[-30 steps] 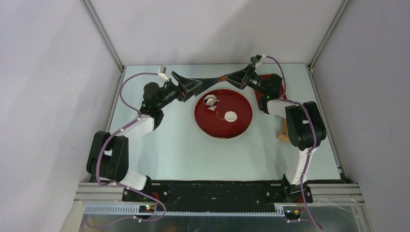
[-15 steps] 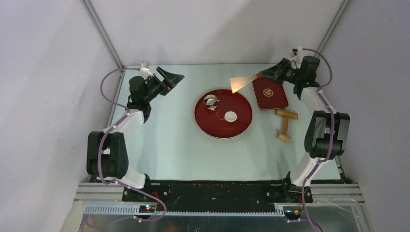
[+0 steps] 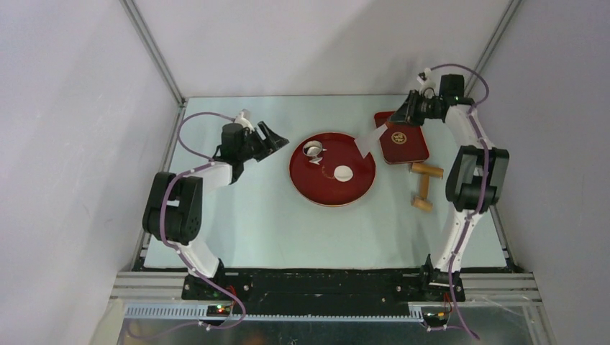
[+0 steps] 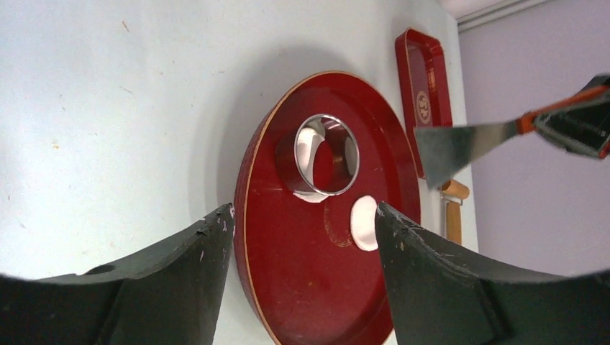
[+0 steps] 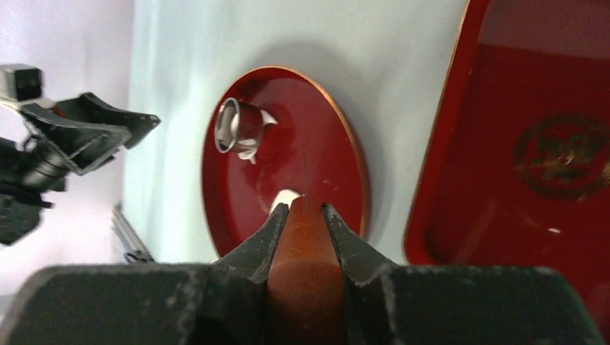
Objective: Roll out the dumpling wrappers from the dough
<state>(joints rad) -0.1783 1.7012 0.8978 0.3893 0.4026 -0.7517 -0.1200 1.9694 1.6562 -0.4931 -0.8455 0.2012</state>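
My left gripper [image 3: 273, 138] hovers above the table [image 3: 273, 223] just off the left side of the round red plate [image 3: 360, 188]. Its fingers are spread wide and hold nothing. From my left wrist I look between them [image 4: 303, 215] straight onto the plate [image 4: 302, 287].

My right gripper [image 3: 401, 118] is up at the far right, above the red rectangular tray [image 3: 403, 140]. It is clenched on the orange handle of a scraper [image 3: 367, 141], and from my right wrist I see that handle [image 5: 306, 251] pinched tight between both fingers [image 5: 306, 210]. The flat metal blade [image 4: 453, 147] slants down towards the plate's far right edge, on the side nearest the tray [image 4: 426, 79]. I cannot tell whether it touches the plate.

One dumpling wrapper [image 3: 343, 173] lies flat on the plate, a little right of centre, a small round white disc [image 4: 365, 223] clear of everything else. A shiny metal ring cutter [image 3: 312, 149] stands on the plate's far left part. The leftover dough [image 3: 317, 160] lies around it as curled white scraps, some inside the ring [image 4: 309, 144] and some against its base. From my right wrist the cutter [image 5: 234, 128], the scraps [image 5: 248, 154] and the wrapper [image 5: 286, 195] all show on the plate [image 5: 331, 158].

A wooden rolling pin [image 3: 424, 185] lies on the table on the near side of the tray, right of the plate.
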